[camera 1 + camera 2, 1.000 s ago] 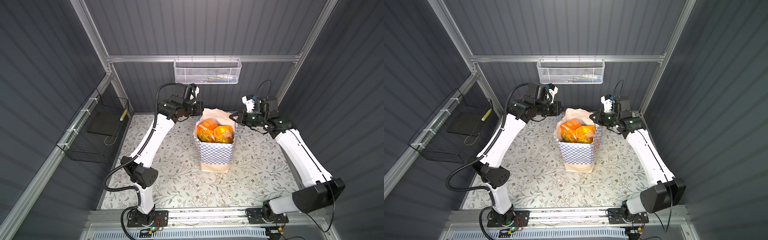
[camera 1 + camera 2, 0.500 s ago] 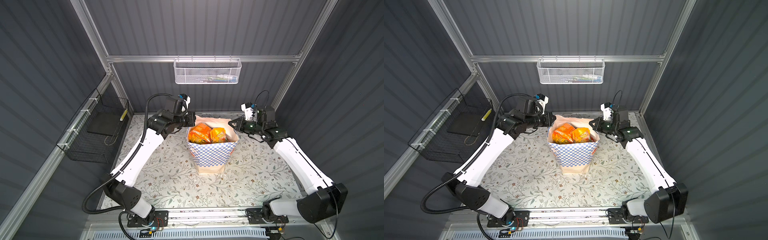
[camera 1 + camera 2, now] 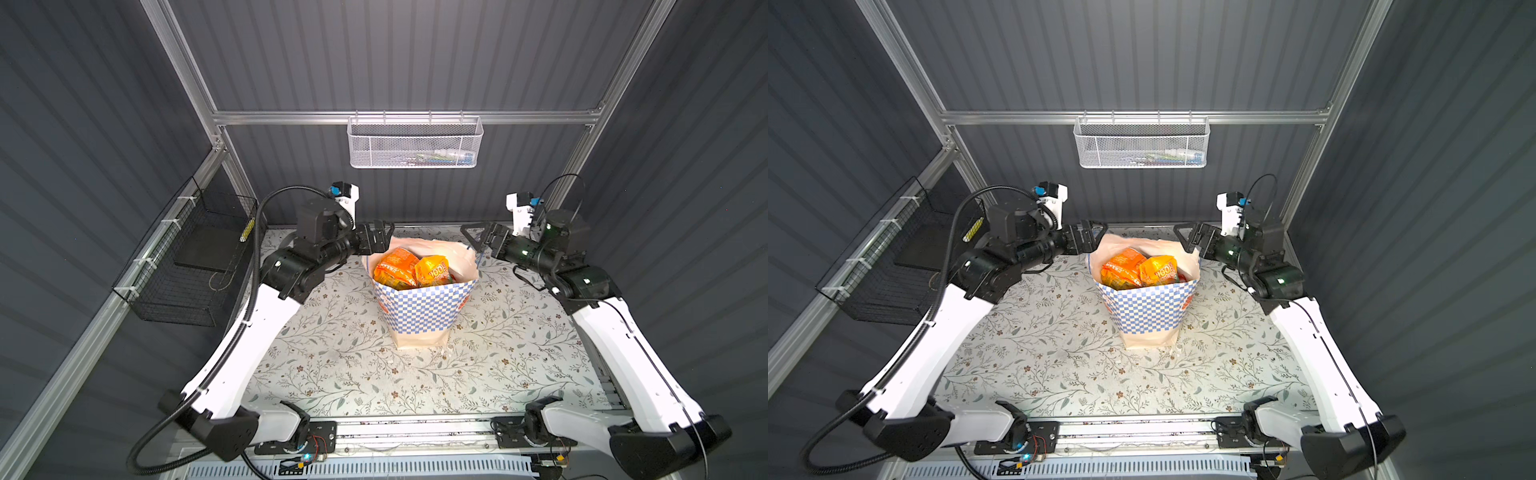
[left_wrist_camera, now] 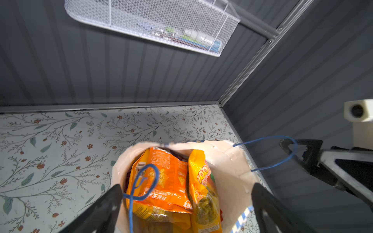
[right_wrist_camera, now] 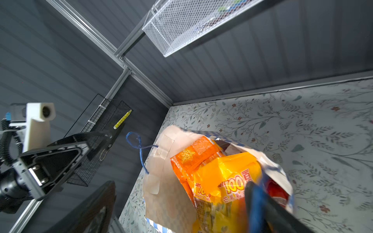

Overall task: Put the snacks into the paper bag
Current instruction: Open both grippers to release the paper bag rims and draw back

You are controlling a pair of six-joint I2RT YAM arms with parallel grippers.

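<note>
Under the orange packet (image 3: 395,268) and the yellow packet (image 3: 434,272), what lies deeper in the paper bag (image 3: 419,307) is hidden from me. In my right wrist view a red packet (image 5: 276,191) shows only a sliver behind my finger (image 5: 278,219). The things in the white mesh basket (image 3: 411,153) are too small to name.

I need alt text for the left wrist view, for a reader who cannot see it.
An open paper bag on a floral table holds an orange packet and a yellow packet, framed by the open left gripper.
</note>
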